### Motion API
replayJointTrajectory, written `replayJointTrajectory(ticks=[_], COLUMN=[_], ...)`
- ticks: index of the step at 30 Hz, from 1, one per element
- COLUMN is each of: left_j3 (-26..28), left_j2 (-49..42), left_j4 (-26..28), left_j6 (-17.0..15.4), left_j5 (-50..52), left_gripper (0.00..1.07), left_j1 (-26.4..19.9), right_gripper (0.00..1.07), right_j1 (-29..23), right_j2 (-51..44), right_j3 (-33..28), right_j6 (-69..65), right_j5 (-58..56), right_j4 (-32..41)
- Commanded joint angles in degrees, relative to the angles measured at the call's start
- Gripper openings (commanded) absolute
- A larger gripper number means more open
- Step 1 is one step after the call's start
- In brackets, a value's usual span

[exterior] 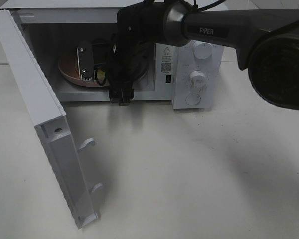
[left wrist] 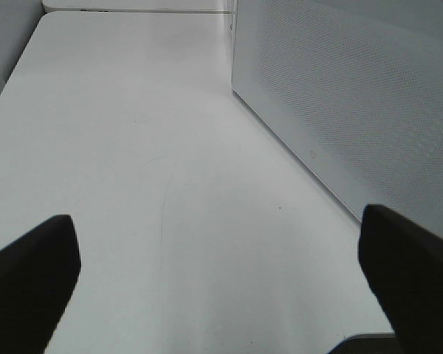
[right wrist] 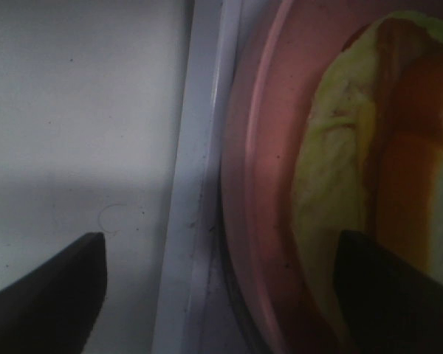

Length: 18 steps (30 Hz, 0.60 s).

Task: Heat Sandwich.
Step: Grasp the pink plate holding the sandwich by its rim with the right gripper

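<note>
The white microwave (exterior: 187,59) stands with its door (exterior: 37,94) swung wide to the left. Inside its cavity a round pink plate (exterior: 67,67) carries the sandwich (exterior: 100,75), mostly hidden by my right arm. Close up, the sandwich (right wrist: 369,147) shows pale yellow-green and orange-red layers on the plate (right wrist: 262,147). My right gripper (exterior: 102,77) (right wrist: 218,287) reaches into the cavity, open, with one finger over the sandwich and the other outside the plate's rim. My left gripper (left wrist: 221,284) hangs open over bare table beside the microwave's perforated side wall (left wrist: 354,96).
The open door juts toward the front left, with its latch hooks (exterior: 87,144) sticking out. Two knobs (exterior: 198,77) and a button sit on the control panel at the right. A white ridge (right wrist: 196,184) runs beside the plate's rim.
</note>
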<state>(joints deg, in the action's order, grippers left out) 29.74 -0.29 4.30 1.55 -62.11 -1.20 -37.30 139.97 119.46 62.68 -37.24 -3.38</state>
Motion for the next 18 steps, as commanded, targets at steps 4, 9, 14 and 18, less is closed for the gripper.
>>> replayJointTrajectory(ticks=[4,9,14,18], left_j3=[-0.11,-0.11,-0.11,-0.11], left_j2=[-0.92,-0.92,-0.92,-0.92], left_j4=[0.4,0.4,0.4,0.0], left_j6=[-0.06,-0.06,-0.06,-0.06], left_j5=[0.74,0.74,0.74,0.74], left_gripper=[0.98,0.98,0.98,0.98], left_j1=[-0.17,-0.17,-0.17,-0.17], right_gripper=[0.79,0.78,0.76,0.63], right_j1=[-0.4,-0.4,-0.4,-0.4], right_j2=[1.49,3.55,4.64,5.04], right_j3=[2.23,4.81,5.44,5.44], right_j6=[-0.52,-0.69,-0.69,-3.09], right_j5=[0.34,0.57,1.55,1.38], right_j4=[-0.06,0.06,0.17,0.23])
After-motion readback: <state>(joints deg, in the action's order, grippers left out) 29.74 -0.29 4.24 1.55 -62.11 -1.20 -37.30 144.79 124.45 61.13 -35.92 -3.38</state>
